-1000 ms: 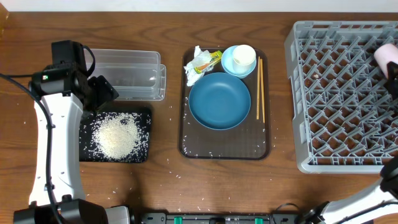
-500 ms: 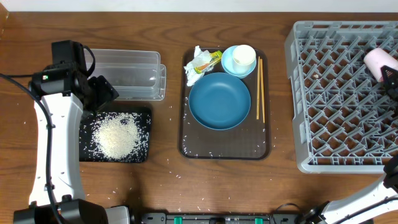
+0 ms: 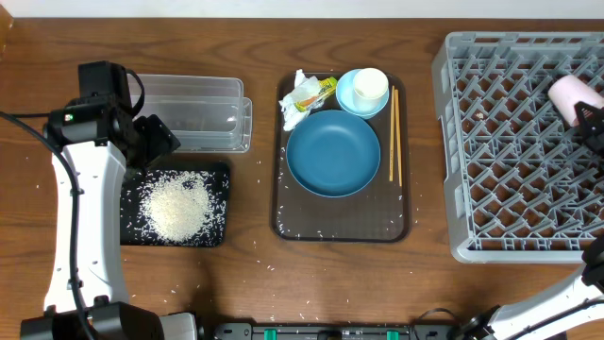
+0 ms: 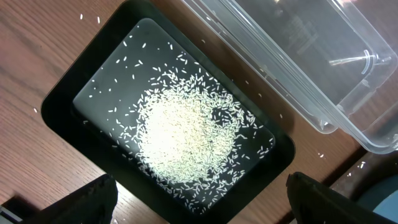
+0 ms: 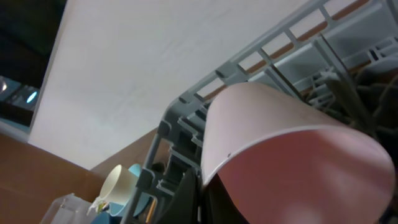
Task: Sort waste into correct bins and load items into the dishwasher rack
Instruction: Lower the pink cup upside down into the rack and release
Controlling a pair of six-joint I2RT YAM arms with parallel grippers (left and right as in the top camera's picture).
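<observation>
- The pink cup (image 3: 569,92), smooth and tapered, is clamped in the closed right end effector (image 3: 587,111) at the upper right of the overhead frame, over the grey lattice dishwasher rack (image 3: 510,189).
- The left end effector (image 4: 205,208) hangs spread wide over the shallow black tray (image 4: 62,99), where a heap of white rice (image 4: 186,134) lies beside the clear plastic tub (image 4: 323,62).
- The overhead view shows the thin chopsticks (image 3: 394,137) beside the dark-blue bowl (image 3: 332,153) on the brown tray (image 3: 340,227).
</observation>
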